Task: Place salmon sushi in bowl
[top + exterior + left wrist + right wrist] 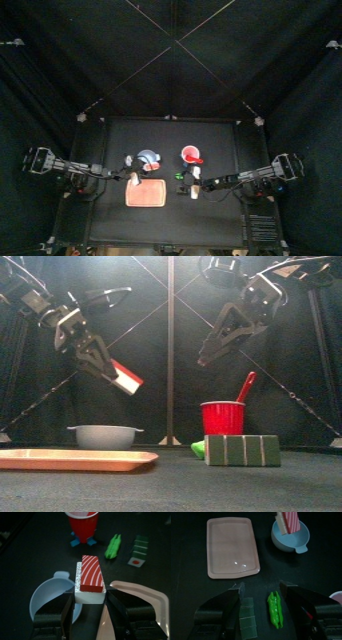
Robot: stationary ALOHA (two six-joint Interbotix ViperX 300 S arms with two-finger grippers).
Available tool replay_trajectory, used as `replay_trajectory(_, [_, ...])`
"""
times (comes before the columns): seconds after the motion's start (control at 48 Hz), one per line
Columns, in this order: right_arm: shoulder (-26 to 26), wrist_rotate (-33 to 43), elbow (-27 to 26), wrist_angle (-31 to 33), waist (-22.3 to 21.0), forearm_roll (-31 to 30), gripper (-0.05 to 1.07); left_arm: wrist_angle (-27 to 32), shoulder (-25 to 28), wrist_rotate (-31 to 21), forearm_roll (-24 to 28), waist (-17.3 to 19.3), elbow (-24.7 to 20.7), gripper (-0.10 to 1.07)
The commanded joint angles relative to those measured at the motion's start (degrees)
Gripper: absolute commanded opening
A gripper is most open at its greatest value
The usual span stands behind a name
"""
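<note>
Salmon sushi [91, 579], red-orange with pale stripes over a white block, sits pinched between the two jaws of the left gripper [91, 604], its white base clamped and the striped top sticking out beyond the fingertips. In the front view that gripper [114, 369] hangs in the air, tilted downward, with the sushi [127, 378] at its tip, well above the table. Just below and slightly to one side of the held piece lies the light blue bowl [50, 597], with a small handle on its rim; in the front view the bowl [104, 436] stands on the table almost straight under the gripper. Beside the bowl, near the jaws, is a flat pink tray [143, 599]. Farther out from the left gripper stand a red cup [84, 524], a green pea pod [113, 546] and a green block [139, 546].

The right gripper [260, 592] hovers with its jaws spread apart and nothing between them. Directly beneath it lie the pea pod [274, 610] and the green block [246, 617]; farther out are the tray [232, 547] and the bowl [291, 537], with the striped sushi [288, 522] above the bowl's far rim.
</note>
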Motion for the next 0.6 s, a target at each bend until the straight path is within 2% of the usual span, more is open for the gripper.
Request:
replay_trajectory(0.0, [-1.67,0.09,-0.35,-0.18,0.18,0.09,0.91,0.09,0.97,0.00,-1.93,3.43,-0.26,0.63])
replay_trajectory(0.271, [-1.67,0.09,0.44,-0.09,0.18,0.09,0.91,-1.76,5.19,-0.09,-2.46,10.20,0.53,0.63])
replay_trajectory(0.583, [-1.67,0.09,0.53,-0.09,0.26,0.09,0.91,-3.16,9.14,-0.09,-2.64,12.48,-0.18,0.64])
